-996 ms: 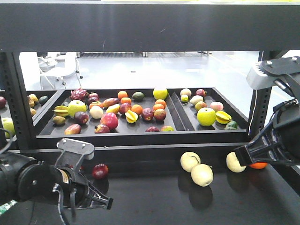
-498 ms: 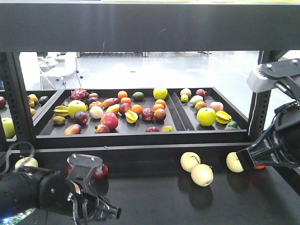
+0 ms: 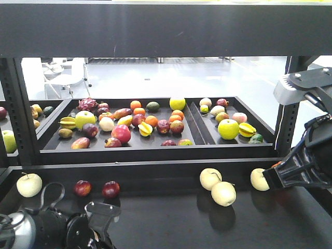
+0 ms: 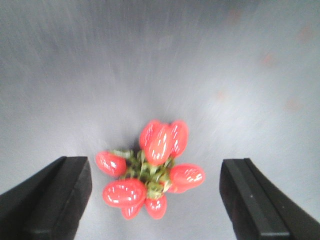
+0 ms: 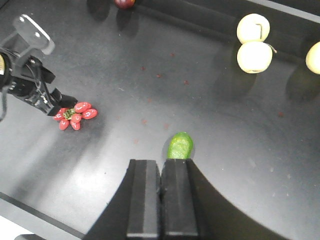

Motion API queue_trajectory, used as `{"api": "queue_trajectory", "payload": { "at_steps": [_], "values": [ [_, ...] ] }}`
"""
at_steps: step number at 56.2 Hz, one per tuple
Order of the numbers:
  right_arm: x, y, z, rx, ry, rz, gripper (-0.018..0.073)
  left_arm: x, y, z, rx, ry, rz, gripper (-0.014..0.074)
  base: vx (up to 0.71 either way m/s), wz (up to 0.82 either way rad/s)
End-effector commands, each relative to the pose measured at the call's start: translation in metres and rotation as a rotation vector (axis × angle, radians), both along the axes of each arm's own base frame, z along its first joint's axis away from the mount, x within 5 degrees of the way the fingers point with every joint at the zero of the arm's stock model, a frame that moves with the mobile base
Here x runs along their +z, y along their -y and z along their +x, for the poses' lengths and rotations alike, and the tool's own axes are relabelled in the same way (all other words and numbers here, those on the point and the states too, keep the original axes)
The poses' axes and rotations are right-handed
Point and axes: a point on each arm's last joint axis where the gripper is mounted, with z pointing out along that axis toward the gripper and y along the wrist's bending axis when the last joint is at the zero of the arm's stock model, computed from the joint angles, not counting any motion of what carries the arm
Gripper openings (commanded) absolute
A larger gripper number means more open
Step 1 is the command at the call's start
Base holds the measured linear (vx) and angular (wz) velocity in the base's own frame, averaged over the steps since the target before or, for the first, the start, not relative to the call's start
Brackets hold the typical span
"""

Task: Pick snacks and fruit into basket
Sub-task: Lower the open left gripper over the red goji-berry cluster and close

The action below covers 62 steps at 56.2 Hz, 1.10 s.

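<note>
L gripper [image 4: 159,200] astride tomato bunch [image 4: 159,147]

Four pale yellow round fruits [image 3: 29,184] [image 3: 210,178] [image 3: 223,193] [image 3: 259,179] are lying on the black desk [image 3: 171,218], and two dark red round fruits [image 3: 82,188] [image 3: 110,189] are sitting there. One bunch of glossy red oblong tomatoes [image 4: 159,150] and one green oval fruit [image 5: 180,145] are resting on it.

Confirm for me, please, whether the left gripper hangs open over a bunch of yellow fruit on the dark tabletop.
Not quite: the left wrist view shows the bunch is red, not yellow. The left gripper does hang open over it on the dark tabletop.
</note>
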Motion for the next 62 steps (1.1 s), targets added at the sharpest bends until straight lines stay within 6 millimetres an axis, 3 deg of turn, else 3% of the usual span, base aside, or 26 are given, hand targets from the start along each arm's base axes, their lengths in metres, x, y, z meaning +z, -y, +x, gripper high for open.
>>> {"api": "queue_trajectory", "payload": {
  "at_steps": [1, 35, 62],
  "values": [
    [0.018, 0.004, -0.005, -0.010, 0.102, 0.027, 0.0000, 0.026, 0.004, 0.010, 0.009, 0.112, -0.052, 0.0660, 0.00, 0.00],
    [0.018, 0.006, -0.005, -0.018, 0.109, 0.005, 0.0000, -0.007, 0.025, 0.007, -0.024, 0.037, -0.041, 0.0650, 0.00, 0.00],
    [0.016, 0.006, -0.006, -0.017, 0.084, -0.004, 0.0000, -0.037, 0.027, 0.012, -0.088, 0.043, 0.003, 0.0632, 0.00, 0.00]
  ]
}}
